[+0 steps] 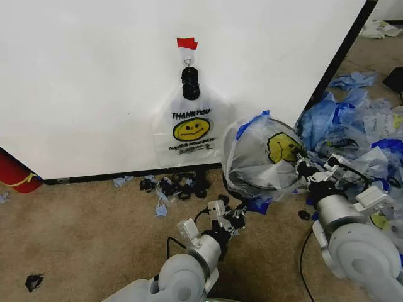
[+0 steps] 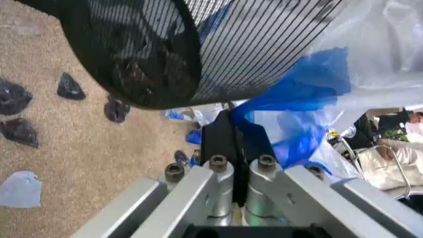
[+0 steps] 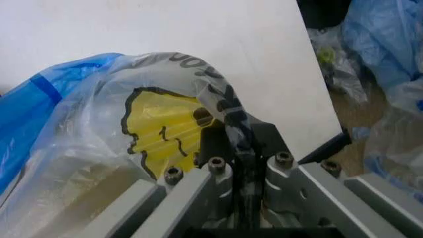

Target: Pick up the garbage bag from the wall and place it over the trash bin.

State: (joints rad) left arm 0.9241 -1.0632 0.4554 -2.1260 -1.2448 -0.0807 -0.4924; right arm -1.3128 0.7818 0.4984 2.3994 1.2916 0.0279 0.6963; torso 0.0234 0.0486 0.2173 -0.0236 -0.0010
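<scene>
A translucent garbage bag with a yellow smiley face is draped over the black mesh trash bin, which stands by the corner of the white wall. My left gripper is low at the bin's near side, shut on the bag's blue handle. At the bin's right rim, my right gripper is shut on the bag's printed edge. A second bag of the same kind hangs on the wall from a hook under red tape.
Torn blue and black plastic scraps litter the carpet along the baseboard. A heap of blue and white bags lies to the right of the bin. A red cylinder stands at the far left by the wall.
</scene>
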